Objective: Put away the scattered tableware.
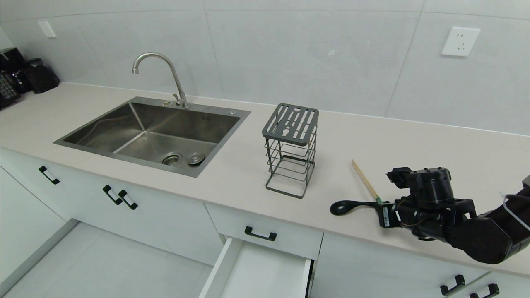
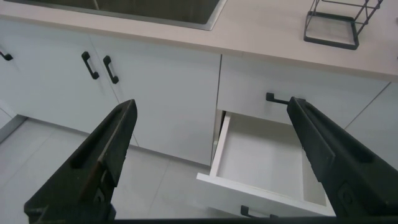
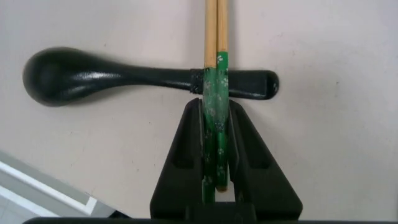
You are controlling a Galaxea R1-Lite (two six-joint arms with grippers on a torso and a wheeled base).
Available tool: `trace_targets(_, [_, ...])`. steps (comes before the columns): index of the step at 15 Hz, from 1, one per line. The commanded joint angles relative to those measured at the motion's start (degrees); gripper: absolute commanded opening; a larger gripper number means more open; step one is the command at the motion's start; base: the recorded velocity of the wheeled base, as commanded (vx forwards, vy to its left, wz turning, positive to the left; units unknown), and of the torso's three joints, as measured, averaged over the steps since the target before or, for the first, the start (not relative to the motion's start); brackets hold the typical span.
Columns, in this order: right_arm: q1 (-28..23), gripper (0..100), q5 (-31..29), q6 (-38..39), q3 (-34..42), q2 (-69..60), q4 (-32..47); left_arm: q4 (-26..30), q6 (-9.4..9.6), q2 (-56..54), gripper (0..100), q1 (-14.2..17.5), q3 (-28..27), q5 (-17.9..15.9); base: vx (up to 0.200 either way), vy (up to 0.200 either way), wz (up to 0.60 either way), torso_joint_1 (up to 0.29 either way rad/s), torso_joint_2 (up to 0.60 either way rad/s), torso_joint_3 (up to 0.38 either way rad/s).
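A pair of wooden chopsticks (image 1: 364, 180) with green ends lies on the counter at the right, its green ends crossing the handle of a black spoon (image 1: 345, 206). My right gripper (image 1: 380, 205) is shut on those green ends. In the right wrist view the chopsticks (image 3: 211, 31) run between the gripper (image 3: 216, 112) fingers and over the spoon (image 3: 68, 76). My left gripper (image 2: 211, 106) hangs open above counter height, in front of the cabinets, with nothing between its fingers.
A dark wire utensil rack (image 1: 291, 149) stands mid-counter, left of the chopsticks. The steel sink (image 1: 230, 134) and faucet (image 1: 165, 70) are further left. A white drawer (image 1: 261, 273) stands pulled out under the counter, below the rack (image 2: 333, 25). Dark appliances (image 1: 25, 76) sit at the far left.
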Motion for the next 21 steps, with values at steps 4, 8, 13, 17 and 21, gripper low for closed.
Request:
trace_targets(4, [2.73, 0, -0.01, -0.16, 0.50, -11.60, 0.41, 0.00, -0.04, 0.07, 100, 0.01, 0.01, 0.01, 0.000, 0.000, 0.00, 0.000, 0.00, 0.000])
trace_targets(8, [8.79, 0, -0.01, -3.59, 0.85, -21.54, 2.52, 0.00, -0.04, 0.07, 100, 0.01, 0.01, 0.01, 0.000, 0.000, 0.00, 0.000, 0.00, 0.000])
trace_targets(13, [14.06, 0, 0.25, -8.42, 1.55, -29.89, 2.96, 0.00, -0.04, 0.07, 100, 0.01, 0.01, 0.01, 0.000, 0.000, 0.00, 0.000, 0.00, 0.000])
trace_targets(17, [21.80, 0, 6.84, -13.69, 3.05, -31.99, 2.96, 0.00, -0.04, 0.07, 100, 0.01, 0.01, 0.01, 0.000, 0.000, 0.00, 0.000, 0.00, 0.000])
trace_targets(21, [27.86, 0, 10.27, -13.96, 10.43, -30.68, 2.96, 0.00, -0.04, 0.07, 100, 0.01, 0.01, 0.01, 0.000, 0.000, 0.00, 0.000, 0.00, 0.000])
